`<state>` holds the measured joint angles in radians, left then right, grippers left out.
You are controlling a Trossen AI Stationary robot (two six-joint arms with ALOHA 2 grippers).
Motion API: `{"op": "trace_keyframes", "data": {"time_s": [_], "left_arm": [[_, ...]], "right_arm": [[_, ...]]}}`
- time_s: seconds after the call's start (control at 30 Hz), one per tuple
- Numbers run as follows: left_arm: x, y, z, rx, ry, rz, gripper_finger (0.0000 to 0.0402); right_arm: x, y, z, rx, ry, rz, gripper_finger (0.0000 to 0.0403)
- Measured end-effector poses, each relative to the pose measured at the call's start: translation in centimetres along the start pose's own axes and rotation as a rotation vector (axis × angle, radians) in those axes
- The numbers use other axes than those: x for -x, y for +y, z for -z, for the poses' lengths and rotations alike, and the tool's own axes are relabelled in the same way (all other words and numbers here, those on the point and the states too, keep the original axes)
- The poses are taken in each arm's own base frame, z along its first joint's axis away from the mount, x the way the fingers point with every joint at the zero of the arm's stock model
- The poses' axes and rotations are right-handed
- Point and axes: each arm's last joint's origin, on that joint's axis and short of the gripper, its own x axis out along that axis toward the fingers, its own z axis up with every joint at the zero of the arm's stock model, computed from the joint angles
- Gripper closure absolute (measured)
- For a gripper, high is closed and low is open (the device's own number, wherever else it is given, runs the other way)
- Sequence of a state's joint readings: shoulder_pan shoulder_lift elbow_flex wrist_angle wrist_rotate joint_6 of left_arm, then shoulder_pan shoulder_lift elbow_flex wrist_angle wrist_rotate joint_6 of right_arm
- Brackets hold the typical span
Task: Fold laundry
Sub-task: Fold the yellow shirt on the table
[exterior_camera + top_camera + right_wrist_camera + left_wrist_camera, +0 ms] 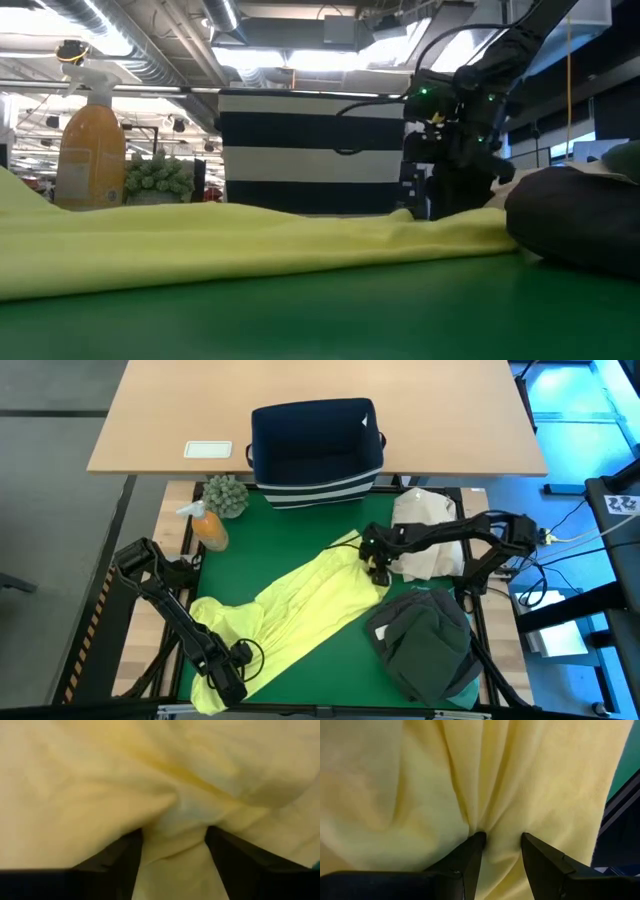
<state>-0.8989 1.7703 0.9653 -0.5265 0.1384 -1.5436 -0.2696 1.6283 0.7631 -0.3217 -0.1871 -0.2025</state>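
A: What is on the green mat (290, 545)?

B: A yellow-green shirt (290, 610) lies stretched out from 7 o'clock up toward 1 o'clock. A dark pile of clothes (425, 645) sits at 4 o'clock, and a cream cloth bundle (425, 530) at 2 o'clock. A navy bin (315, 450) with stripes stands at 12 o'clock, with an orange spray bottle (208, 525) and a little green plant (227, 495) at 10 o'clock.

A: And the grippers?

B: The left gripper (501, 842) pinches a fold of the shirt at 7 o'clock. The right gripper (174, 837) is at the shirt's far end; its fingers are apart with cloth bunched between them, maybe loose.

A: What does only the low view show?

B: The room behind: ceiling lights (330, 55) and pipes.
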Motion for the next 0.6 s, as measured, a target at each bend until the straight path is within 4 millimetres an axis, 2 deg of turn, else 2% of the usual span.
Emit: {"op": "trace_keyframes", "data": {"time_s": [0.07,0.13,0.3,0.33,0.6], "left_arm": [[0.0,0.0,0.0,0.001,0.000,0.000,0.0265],[0.0,0.0,0.0,0.003,0.000,0.001,0.0265],[0.0,0.0,0.0,0.010,0.000,0.002,0.0265],[0.0,0.0,0.0,0.010,-0.001,0.002,0.0265],[0.0,0.0,0.2,0.020,-0.003,0.002,0.0265]], "right_arm": [[-0.1,0.2,0.0,0.022,0.015,0.062,0.0173],[0.1,0.2,-0.1,0.028,0.019,0.103,0.0209],[1.1,-0.3,-0.1,0.018,0.040,0.146,0.0368],[1.3,-0.5,-0.2,0.018,0.037,0.153,0.0384],[2.9,-1.4,-1.8,0.040,0.051,0.348,0.0397]]}}
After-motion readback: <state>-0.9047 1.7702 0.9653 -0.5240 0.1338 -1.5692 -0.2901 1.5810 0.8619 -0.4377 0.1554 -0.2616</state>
